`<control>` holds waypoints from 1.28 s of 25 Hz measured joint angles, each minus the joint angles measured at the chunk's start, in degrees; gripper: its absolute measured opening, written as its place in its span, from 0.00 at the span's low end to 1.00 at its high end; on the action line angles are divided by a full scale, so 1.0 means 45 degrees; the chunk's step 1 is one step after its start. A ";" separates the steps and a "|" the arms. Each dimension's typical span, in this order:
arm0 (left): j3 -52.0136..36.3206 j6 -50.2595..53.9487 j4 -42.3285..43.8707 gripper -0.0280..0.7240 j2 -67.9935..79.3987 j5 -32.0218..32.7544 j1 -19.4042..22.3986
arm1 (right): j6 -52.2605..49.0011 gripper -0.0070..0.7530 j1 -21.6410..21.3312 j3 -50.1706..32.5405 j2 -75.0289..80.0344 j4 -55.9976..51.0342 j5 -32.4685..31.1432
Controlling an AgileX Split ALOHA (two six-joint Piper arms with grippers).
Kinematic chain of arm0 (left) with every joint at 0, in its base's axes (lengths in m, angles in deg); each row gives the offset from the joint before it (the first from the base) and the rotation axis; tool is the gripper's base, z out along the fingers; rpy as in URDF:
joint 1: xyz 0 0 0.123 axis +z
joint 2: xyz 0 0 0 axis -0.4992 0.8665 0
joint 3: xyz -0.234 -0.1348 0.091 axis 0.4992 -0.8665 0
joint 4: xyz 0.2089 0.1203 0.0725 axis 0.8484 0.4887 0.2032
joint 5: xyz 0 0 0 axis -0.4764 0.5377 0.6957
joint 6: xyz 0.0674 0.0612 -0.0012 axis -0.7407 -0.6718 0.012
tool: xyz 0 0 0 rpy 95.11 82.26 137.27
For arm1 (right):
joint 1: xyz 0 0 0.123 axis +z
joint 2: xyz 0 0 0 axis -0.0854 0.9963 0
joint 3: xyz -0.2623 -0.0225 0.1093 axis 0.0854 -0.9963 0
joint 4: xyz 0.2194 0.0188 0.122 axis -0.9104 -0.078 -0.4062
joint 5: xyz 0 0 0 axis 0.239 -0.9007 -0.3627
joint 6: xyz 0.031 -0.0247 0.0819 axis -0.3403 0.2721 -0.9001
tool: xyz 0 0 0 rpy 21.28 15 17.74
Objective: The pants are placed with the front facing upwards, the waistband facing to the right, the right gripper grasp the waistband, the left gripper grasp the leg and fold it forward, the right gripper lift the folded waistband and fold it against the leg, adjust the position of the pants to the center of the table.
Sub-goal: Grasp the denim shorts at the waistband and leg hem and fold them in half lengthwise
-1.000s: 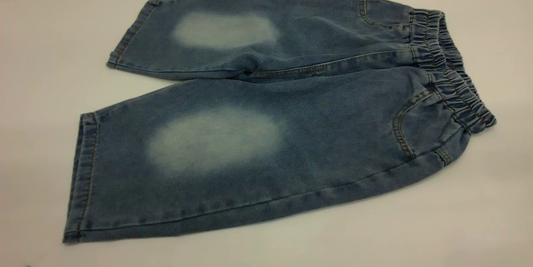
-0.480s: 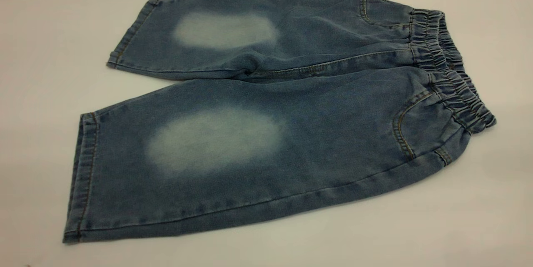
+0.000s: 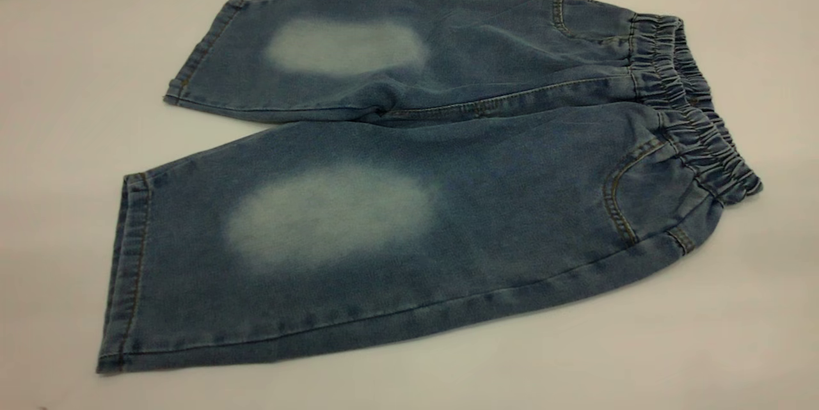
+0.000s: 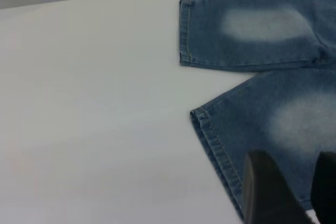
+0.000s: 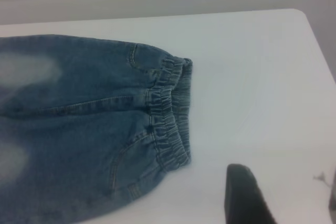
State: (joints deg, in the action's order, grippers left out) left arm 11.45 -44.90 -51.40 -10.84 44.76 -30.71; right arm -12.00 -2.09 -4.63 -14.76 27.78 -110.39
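Lying flat and front up across the middle of the exterior view: small wide-legged, knee-length blue denim pants (image 3: 409,205) on a large plain white matte table (image 3: 64,77). Gathered elastic waistband (image 3: 691,122) toward the right edge of the frame, both legs fanning out toward the left. Far leg (image 3: 333,52) in the upper part of the frame, near leg (image 3: 288,237) filling the lower left, each with a pale faded oval.

Hovering above the stitched hem of the near leg (image 4: 210,140) in the left wrist view: black plastic left gripper (image 4: 294,182), its two tapered fingers spread apart and holding nothing. Hanging over bare tabletop just beside the waistband in the right wrist view: matching black right gripper (image 5: 289,198), fingers likewise parted and empty. Neither gripper visible in the exterior view.

Judging by the soft drape and small size: light, limp and easy to lift, though thick enough at the seams to give a firm bite. Likely best holds: the ruched waistband edge for the right gripper, the doubled hem of a leg for the left. Apt to slide on the smooth table if dragged rather than lifted.

No containers in sight; front pockets (image 3: 627,192) lying flat, with no bulge to suggest anything inside.
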 joint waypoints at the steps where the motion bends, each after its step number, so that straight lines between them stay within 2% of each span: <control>1: 0.0000 0.0000 0.0000 0.36 0.0000 0.0000 0.0000 | 0.0000 0.39 0.0000 0.0000 0.0000 0.0000 0.0000; 6: 0.0000 0.0064 0.0000 0.36 0.0000 0.0000 0.0000 | -0.0011 0.39 0.0000 0.0000 0.0000 0.0000 0.0000; 12: 0.0488 0.1309 -0.0024 0.36 0.0439 -0.0134 0.0000 | -0.0022 0.39 0.0000 0.0451 0.0077 -0.0742 -0.0161; 19: 0.1432 0.1047 -0.0096 0.36 0.3373 -0.1213 0.0000 | 0.1290 0.39 0.0000 0.1108 0.3045 -0.2572 0.0979; 26: 0.2879 -0.0980 -0.0769 0.36 0.8025 -0.1720 0.0000 | 0.2449 0.39 0.0000 0.1143 0.7252 -0.3081 0.3053; 32: 0.3256 -0.2124 -0.0747 0.36 1.1710 -0.2861 0.0000 | 0.2429 0.39 0.0000 0.1143 0.9780 -0.3831 0.5720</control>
State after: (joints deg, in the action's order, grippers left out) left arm 26.11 -54.46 -54.76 41.86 31.89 -30.71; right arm -1.07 -2.09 0.52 29.25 10.54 -84.66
